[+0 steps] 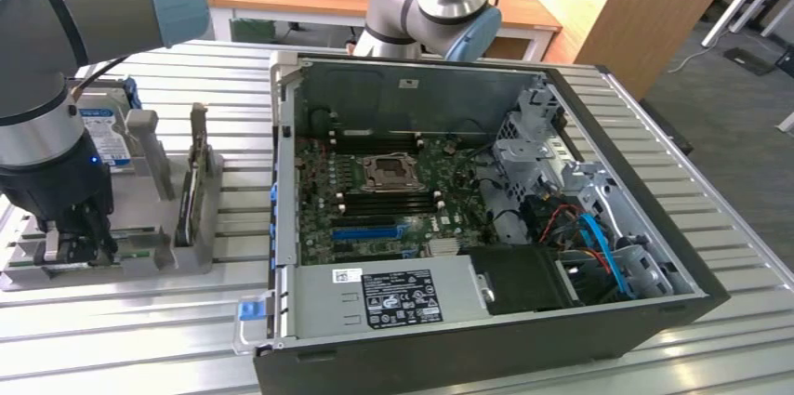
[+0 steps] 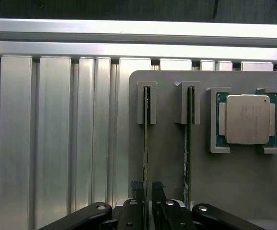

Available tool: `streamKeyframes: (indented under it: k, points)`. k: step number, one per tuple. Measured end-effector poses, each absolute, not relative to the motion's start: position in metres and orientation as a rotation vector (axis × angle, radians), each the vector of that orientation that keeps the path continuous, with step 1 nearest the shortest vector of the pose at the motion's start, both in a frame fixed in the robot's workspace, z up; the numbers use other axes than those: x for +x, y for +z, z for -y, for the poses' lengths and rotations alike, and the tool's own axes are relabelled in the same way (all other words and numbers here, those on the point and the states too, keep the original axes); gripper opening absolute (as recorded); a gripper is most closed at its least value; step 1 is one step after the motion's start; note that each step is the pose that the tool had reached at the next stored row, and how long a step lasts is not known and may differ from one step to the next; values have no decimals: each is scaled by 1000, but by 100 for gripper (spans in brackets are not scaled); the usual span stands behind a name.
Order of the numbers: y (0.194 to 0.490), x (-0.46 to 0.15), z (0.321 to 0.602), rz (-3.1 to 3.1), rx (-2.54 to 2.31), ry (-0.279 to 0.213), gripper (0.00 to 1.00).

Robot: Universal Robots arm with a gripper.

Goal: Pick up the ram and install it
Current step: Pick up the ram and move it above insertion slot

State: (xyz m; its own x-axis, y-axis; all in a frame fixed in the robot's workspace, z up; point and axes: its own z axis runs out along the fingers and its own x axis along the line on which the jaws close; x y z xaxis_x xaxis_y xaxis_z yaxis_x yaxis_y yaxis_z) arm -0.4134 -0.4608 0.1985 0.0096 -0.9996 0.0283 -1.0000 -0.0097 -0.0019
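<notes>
- You'll see the ram (image 2: 146,143) edge-on, dark green.
- CPU chip (image 2: 247,120): silver lid, teal-green border.
- Holder (image 2: 169,158) is plain matte grey, table (image 2: 52,134) is ribbed silver stripes.
- Gripper (image 2: 147,188) is black.
- Your motherboard (image 1: 372,204): green, with blue slots (image 1: 366,229).

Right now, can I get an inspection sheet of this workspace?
Surface: slatted metal table carrying the holder and an open PC case.
Job's things: ram on edge in the holder, not yet installed.
Clutter: second ram and CPU in the holder; hard drive close by.
Grippers: gripper down over the ram.
Cables: blue and orange cables inside the case.
Surroundings: wooden desk beyond the table.
</notes>
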Motion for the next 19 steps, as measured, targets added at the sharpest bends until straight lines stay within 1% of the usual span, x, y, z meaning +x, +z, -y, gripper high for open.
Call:
streamKeyframes:
  k: [19]
  points:
    - [198,-413,462,2198,2219,34,21]
